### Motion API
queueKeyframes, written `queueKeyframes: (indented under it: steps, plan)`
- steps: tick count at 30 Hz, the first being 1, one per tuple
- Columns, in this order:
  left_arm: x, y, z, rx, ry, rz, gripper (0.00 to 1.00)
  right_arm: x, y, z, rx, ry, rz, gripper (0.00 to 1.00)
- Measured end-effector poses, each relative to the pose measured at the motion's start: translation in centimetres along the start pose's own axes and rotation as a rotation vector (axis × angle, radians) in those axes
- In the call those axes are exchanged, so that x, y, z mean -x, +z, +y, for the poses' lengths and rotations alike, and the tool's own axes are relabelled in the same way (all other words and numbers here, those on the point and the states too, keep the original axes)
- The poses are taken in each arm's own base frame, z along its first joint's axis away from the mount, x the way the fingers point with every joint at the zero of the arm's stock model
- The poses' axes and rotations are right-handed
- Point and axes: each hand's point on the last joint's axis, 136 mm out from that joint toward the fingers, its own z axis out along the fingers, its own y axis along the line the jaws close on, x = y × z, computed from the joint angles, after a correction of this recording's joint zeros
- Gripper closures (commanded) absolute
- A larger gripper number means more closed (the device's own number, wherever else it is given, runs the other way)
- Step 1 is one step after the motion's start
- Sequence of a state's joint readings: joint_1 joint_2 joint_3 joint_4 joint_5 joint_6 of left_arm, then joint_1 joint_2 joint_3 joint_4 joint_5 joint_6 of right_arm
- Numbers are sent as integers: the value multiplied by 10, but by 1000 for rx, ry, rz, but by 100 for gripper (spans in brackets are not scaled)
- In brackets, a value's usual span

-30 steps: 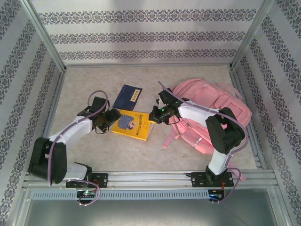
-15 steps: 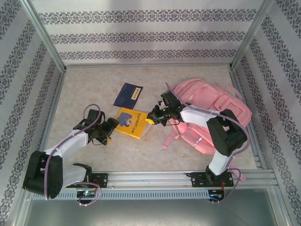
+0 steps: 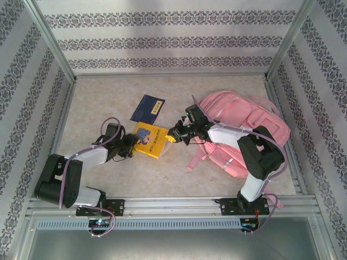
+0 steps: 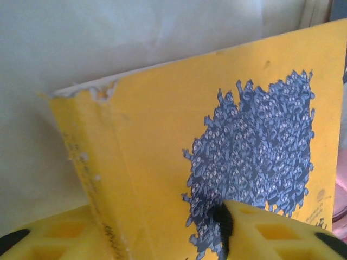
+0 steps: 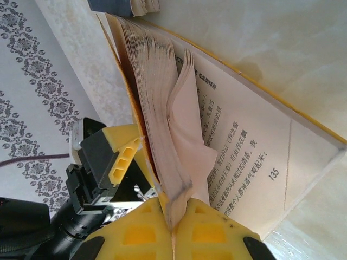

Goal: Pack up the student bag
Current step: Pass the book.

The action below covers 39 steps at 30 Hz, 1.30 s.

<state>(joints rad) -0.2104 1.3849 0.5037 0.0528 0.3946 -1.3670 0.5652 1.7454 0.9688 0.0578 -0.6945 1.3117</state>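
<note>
The left claw [image 3: 126, 147] sat at the left end of the yellow book [image 3: 150, 140], in the left half of the counter [image 3: 162, 179]. In the left wrist view its yellow fingers [image 4: 271, 233] straddled the book's spine corner, one behind the spine and one over the cover. Whether they pressed on it could not be told.

A dark blue booklet [image 3: 147, 109] lay flat just beyond the yellow book, toward the far edge, touched by neither claw.

The yellow book ran lengthwise between the two claws, roughly parallel to the near edge. At its right end the right claw [image 3: 174, 135] was clamped on it. The right wrist view showed its fingers [image 5: 217, 233] pressed together on the cover and a wad of pages, so the book gaped open, with a printed page of it showing beneath.

The pink backpack [image 3: 244, 127] lay flat in the right half of the counter, reaching close to the right edge. It was immediately right of the right claw, its long axis slanting from far-left to near-right. The right arm was clearly the nearer one, so the book probably had to travel rightward. Its opening could not be made out from above.
</note>
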Motion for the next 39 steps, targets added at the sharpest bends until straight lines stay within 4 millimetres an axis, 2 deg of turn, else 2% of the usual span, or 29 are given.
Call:
queueKeyframes:
  steps: [6,7,9,10,12,13,16,19,22,26,30,34,36,39]
  plan:
    - [7,-8,-9,-30,12,-49,79,-1,1,-15,-24,18,-8,100]
    - [7,-12,-14,-47,18,-59,82,-1,1,-17,-30,18,-12,96]
    - [7,-19,-21,-74,29,-68,88,-2,-2,-19,-37,13,-17,71]
    - [6,-22,-24,-89,33,-69,93,-4,-3,-18,-40,-1,-18,61]
    - [6,-27,-30,-109,38,-80,98,-7,-8,-17,-47,-31,-27,50]
    - [6,-30,-32,-114,39,-86,100,-10,-12,-17,-49,-48,-35,41]
    - [8,-36,-33,-114,37,-104,100,-18,-21,-20,-48,-70,-63,23]
    - [10,-41,-35,-116,33,-126,100,-30,-20,-28,-53,-51,-72,13]
    - [12,-45,-36,-116,24,-144,100,-47,-7,-32,-55,-27,-62,11]
    - [14,-45,-35,-112,8,-155,100,-61,10,-24,-14,16,-60,8]
    - [15,-49,-38,-125,-4,-166,100,-51,23,-18,40,65,-105,9]
    - [13,-54,-43,-149,-4,-180,100,-37,35,-17,89,120,-165,15]
    - [12,-55,-44,-156,-5,-182,100,-34,43,-18,100,142,-182,24]
    - [10,-54,-42,-149,-8,-183,100,-32,54,-20,116,173,-196,53]
